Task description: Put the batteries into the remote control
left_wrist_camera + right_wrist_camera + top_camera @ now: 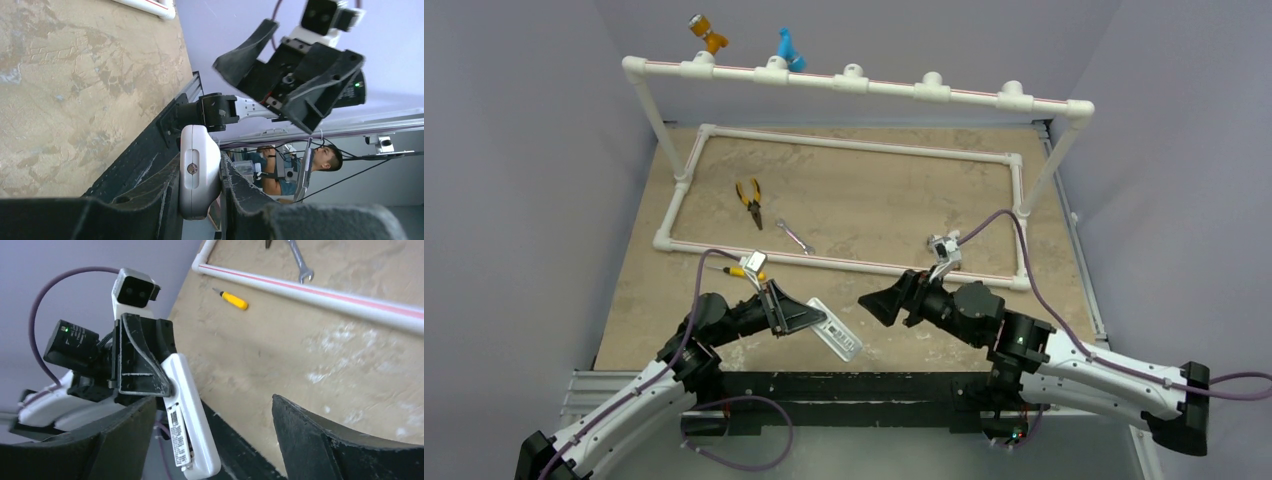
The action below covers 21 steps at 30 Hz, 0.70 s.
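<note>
Tan tabletop [874,200], lilac walls [524,150], left jaws clamping remote control [839,342], right jaws wide

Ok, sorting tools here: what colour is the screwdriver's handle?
The screwdriver handle is yellow; it shows clearest in the right wrist view.

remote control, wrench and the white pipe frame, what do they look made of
The remote control looks like smooth white moulded plastic, slightly glossy, with rounded edges and a printed label. The wrench appears to be bare silver metal, catching light. The pipe frame looks like white plastic tubing with moulded joints, probably PVC.
</note>
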Available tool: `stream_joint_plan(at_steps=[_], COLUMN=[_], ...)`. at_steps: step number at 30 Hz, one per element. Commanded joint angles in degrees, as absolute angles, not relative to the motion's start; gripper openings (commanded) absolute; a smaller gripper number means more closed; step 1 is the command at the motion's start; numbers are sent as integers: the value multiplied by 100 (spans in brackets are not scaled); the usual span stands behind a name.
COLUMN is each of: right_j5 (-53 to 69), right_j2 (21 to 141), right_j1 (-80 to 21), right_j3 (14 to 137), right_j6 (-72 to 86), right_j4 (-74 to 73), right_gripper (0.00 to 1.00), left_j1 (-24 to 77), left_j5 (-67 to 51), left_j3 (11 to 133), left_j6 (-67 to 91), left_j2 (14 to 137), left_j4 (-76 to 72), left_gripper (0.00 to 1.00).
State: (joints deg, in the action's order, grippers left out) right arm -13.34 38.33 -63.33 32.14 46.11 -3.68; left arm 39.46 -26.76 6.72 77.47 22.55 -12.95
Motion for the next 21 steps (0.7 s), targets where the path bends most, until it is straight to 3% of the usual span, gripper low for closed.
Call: stream_joint_plan(at_steps=[1, 13, 21], right_j5=[-1602, -583, -177], right_j2=[3517, 4207, 4821], right_j1=[-6504, -6623, -6782], right_j3=[2454, 2427, 2759], right_j6=[6667, 6170, 5864], right_j4=[437, 1485, 1350], right_gripper=[86, 89, 88], left_j1=[3977, 3977, 3975], left_j5=[-2558, -2573, -2586], left_j3=[667, 661, 687], left_j6=[7857, 7901, 7895], left_j2=[2226, 2403, 2419], left_j4=[-1787, -1973, -1991], left_gripper=[0, 0, 0])
